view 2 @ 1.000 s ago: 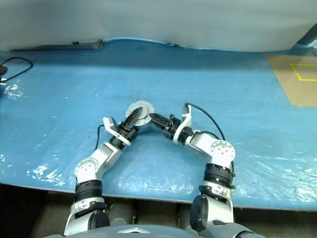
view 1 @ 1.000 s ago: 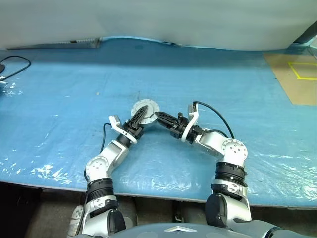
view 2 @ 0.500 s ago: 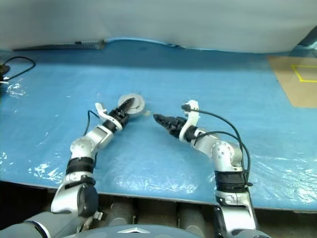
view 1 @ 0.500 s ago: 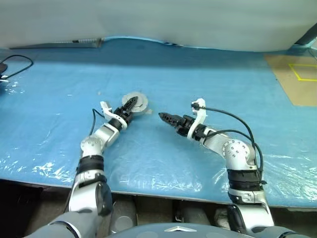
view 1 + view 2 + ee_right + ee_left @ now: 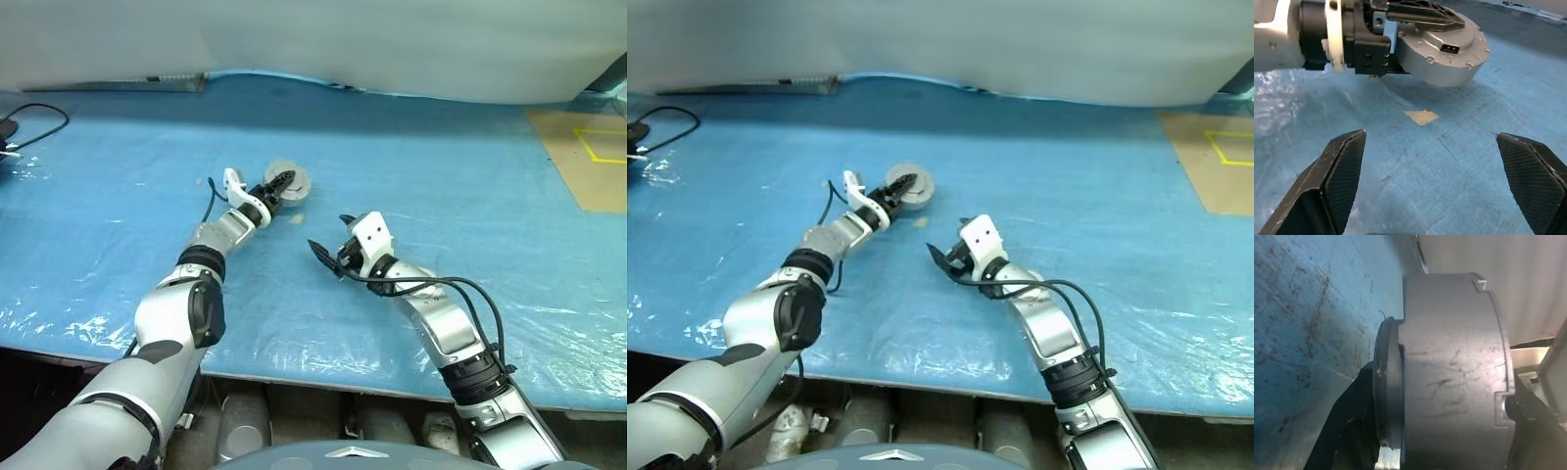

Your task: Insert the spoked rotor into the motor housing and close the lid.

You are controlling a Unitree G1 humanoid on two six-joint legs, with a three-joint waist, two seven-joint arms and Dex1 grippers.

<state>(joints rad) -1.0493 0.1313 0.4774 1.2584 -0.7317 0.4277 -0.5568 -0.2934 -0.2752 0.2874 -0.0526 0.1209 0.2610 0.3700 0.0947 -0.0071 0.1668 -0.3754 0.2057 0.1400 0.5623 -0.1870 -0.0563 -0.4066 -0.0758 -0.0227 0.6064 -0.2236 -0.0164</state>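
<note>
Blue table (image 5: 470, 176) | left hand (image 5: 281, 182) grips motor housing (image 5: 1442, 46) — inside hidden | right hand (image 5: 325, 257) wide, empty

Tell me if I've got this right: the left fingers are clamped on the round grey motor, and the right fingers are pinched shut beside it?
Not quite. The right fingers are spread wide open with nothing between them, as the right wrist view shows. The left fingers are indeed clamped on the round grey motor housing.
</note>
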